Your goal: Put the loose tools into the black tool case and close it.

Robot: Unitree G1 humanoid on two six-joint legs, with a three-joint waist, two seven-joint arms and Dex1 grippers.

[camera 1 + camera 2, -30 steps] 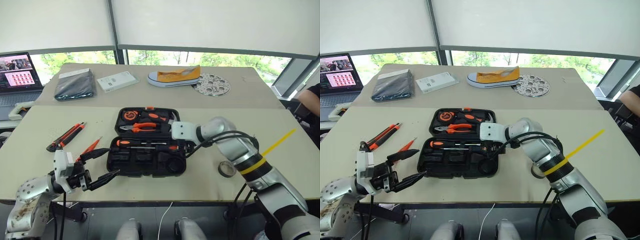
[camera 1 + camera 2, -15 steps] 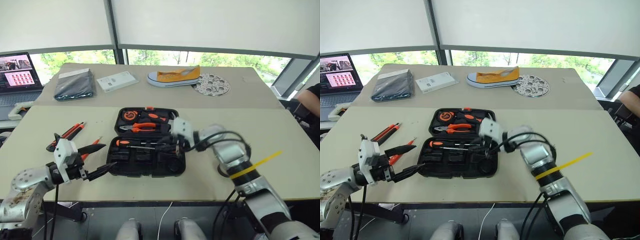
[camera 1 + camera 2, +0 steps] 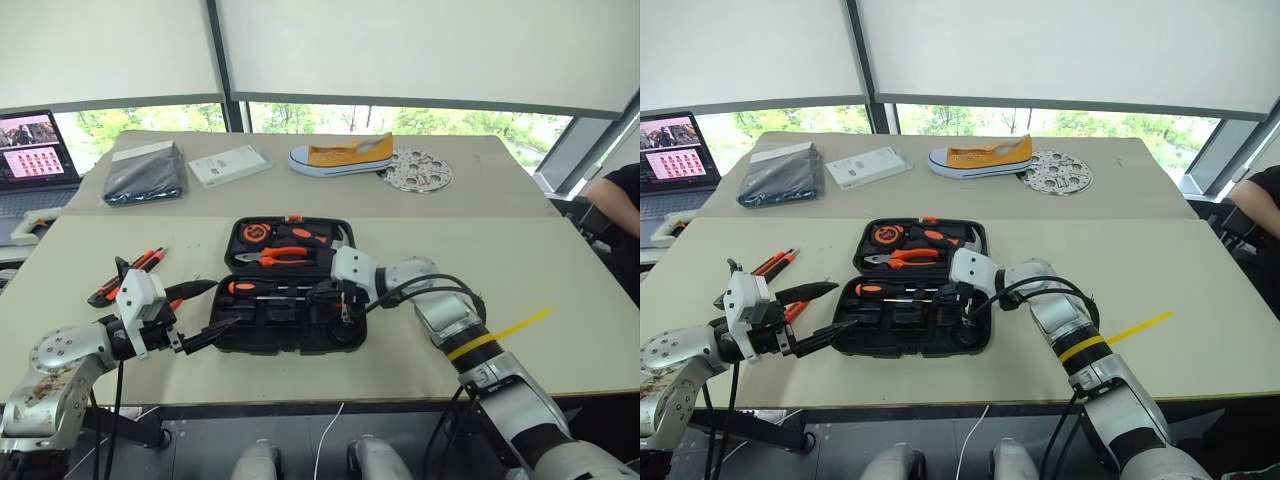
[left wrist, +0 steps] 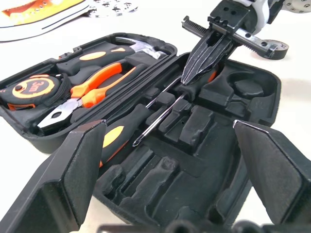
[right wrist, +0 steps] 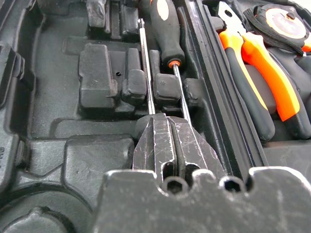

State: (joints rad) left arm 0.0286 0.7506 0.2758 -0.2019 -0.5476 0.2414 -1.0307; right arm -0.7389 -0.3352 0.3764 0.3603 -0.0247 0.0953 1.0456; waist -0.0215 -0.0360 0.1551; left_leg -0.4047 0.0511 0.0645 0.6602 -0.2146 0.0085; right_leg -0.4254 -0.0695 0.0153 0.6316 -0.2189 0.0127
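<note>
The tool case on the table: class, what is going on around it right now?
A two-armed robot is packing the black tool case, which lies open. Its right gripper is shut, fingertips down at the shafts of the screwdrivers lying in the case. The left gripper hangs open beside the case, holding nothing. The utility knife lies loose on the table.

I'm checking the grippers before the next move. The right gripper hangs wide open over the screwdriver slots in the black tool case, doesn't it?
Not wide open: the right gripper is shut, its fingers pressed together over the screwdriver slots in the black tool case. The left wrist view shows it, as does the right wrist view.
</note>
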